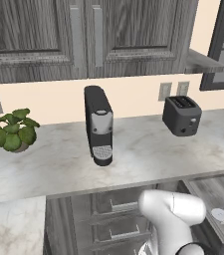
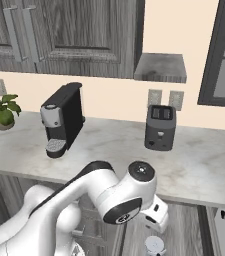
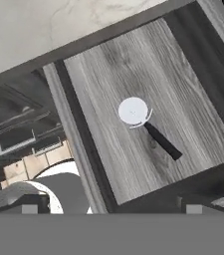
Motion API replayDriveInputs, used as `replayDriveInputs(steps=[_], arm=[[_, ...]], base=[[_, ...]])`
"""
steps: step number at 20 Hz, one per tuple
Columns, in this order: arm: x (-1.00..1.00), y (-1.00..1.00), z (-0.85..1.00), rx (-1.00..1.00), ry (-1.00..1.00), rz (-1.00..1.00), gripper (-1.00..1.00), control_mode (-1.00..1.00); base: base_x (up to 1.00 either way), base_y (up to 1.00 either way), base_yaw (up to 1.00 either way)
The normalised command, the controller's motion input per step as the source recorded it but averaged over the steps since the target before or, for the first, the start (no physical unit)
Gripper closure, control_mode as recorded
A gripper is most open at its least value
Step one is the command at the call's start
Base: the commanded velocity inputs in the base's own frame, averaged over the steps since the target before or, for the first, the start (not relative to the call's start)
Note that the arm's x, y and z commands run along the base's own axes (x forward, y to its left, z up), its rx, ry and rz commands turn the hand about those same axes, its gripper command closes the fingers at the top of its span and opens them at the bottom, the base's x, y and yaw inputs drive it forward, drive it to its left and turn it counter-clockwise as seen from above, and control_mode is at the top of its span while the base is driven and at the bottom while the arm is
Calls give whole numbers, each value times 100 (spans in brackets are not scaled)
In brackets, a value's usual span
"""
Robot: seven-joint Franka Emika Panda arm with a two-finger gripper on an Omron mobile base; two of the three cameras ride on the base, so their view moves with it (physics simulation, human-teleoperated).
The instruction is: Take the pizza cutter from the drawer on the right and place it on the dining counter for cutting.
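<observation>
The marble table [image 1: 58, 159] crosses mid-frame, carrying a plant [image 1: 14, 130], coffee machine [image 1: 99, 125] and toaster [image 1: 181, 115]. Centre of the hand view, the pizza cutter [image 3: 144, 123] lies in the open drawer [image 3: 103, 79]. The tool stands wide, holding nothing.

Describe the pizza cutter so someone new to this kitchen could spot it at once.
Below the marble worktop, a drawer stands pulled open, its floor grey wood grain. The pizza cutter lies flat on that floor, nothing else near it. A round white wheel on a straight black handle marks it out.

Wood-grain drawer [image 3: 183, 89] floor (matt grey)
</observation>
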Motion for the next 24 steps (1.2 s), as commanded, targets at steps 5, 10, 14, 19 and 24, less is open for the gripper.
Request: replayDriveInputs(steps=[5, 10, 14, 19, 24], arm=[[16, -16, -35, -6, 3, 43, -100, -100], [12, -5, -23, -9, 5, 29, -100, -100], [0, -24, -9, -7, 4, 11, -100, -100], [0, -18, -18, -7, 1, 4, -100, -100], [1, -1, -27, -3, 4, 1, -100, -100]], base=[[0, 0, 0], [0, 0, 0], [0, 0, 0], [0, 0, 0], [0, 0, 0]])
